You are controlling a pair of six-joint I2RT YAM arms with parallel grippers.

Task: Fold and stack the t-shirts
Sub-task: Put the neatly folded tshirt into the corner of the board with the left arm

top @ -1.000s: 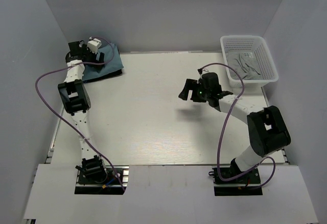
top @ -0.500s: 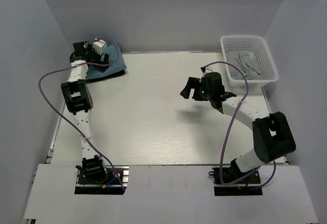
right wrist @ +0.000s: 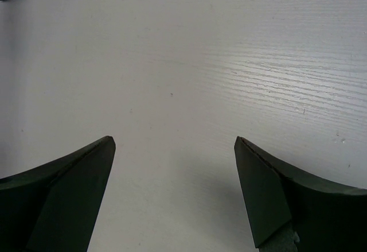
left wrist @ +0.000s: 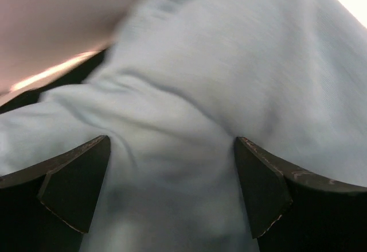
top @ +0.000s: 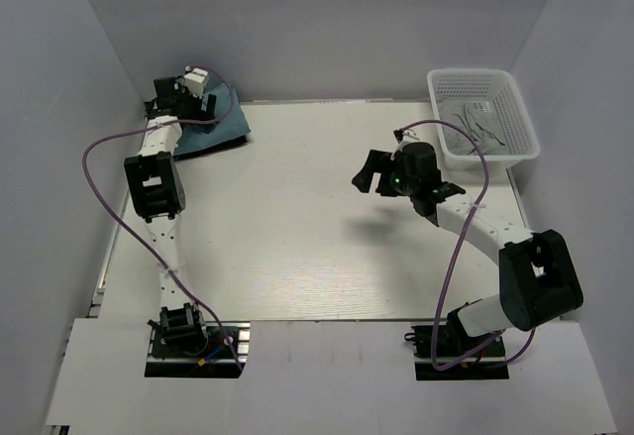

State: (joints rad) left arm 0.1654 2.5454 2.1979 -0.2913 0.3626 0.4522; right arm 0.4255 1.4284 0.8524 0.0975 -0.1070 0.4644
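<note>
Top external view: a white perforated plastic basket (top: 471, 73) is set at the far right corner of the pale wood-grain surface (top: 297, 237). Grey crumpled contents are seen inside it, too small to be identified. The dusty teal-blue cloth t-shirt (top: 226, 123) lies folded at the far left corner, with an edge of black cloth (top: 226, 143) showing beneath it. The left tool (left wrist: 169, 192) is held spread wide right over the teal folds, with nothing gripped; whether the cloth is touched cannot be told. The right tool (right wrist: 172, 189) is spread above bare surface, well apart from basket and shirt. Broad bare surface lies between the two tools.
</note>
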